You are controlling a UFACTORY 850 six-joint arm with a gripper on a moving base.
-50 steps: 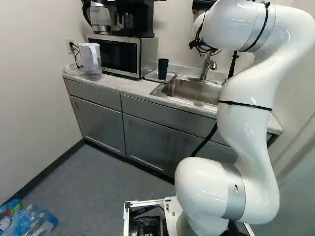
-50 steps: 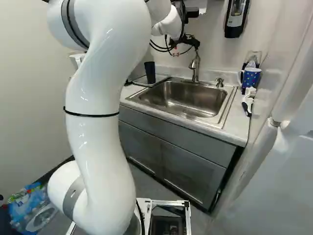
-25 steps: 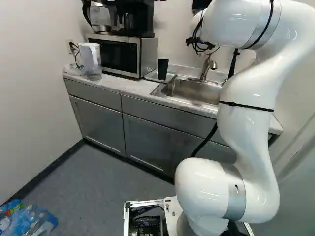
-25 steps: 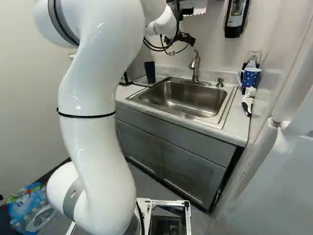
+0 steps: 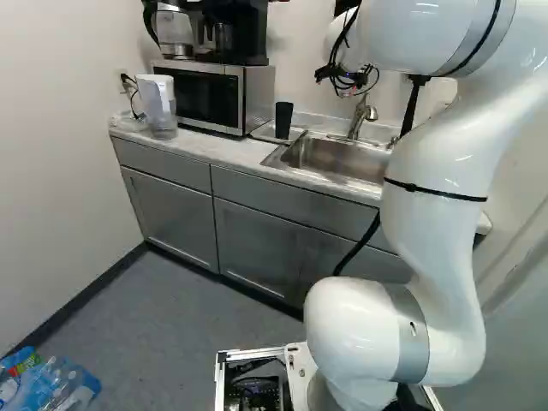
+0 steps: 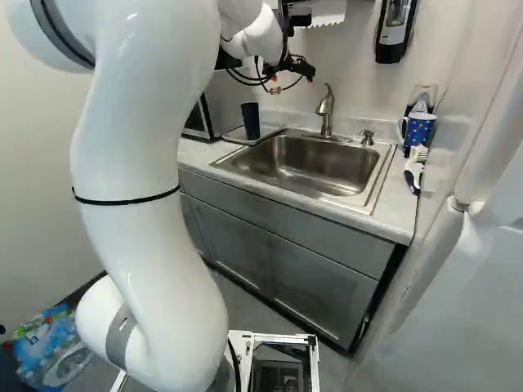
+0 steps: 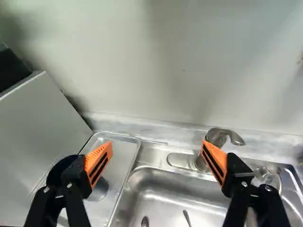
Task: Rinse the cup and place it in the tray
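Observation:
In the right base view my gripper (image 6: pixel 307 70) hangs above and behind the sink (image 6: pixel 315 166), left of the faucet (image 6: pixel 326 110). A dark cup (image 6: pixel 251 121) stands upright on the tray (image 5: pixel 264 134) at the sink's left side. The wrist view shows the gripper (image 7: pixel 156 143) wide open, nothing between its orange pads. One finger partly covers the cup (image 7: pixel 98 189) on the tray (image 7: pixel 125 146); the other overlaps the faucet (image 7: pixel 218 137). Two spoon-like utensils (image 7: pixel 145 221) lie in the sink.
A microwave (image 5: pixel 205 92) with a coffee machine (image 5: pixel 235 30) on it stands left of the tray, beside a white pitcher (image 5: pixel 157 103). Right of the sink are a blue mug (image 6: pixel 419 128) and a brush (image 6: pixel 414 169). The wall rises close behind the faucet.
The arm has swung left in the right base view, taking the gripper left, away from over the faucet. The base, cup and tray have stayed put.

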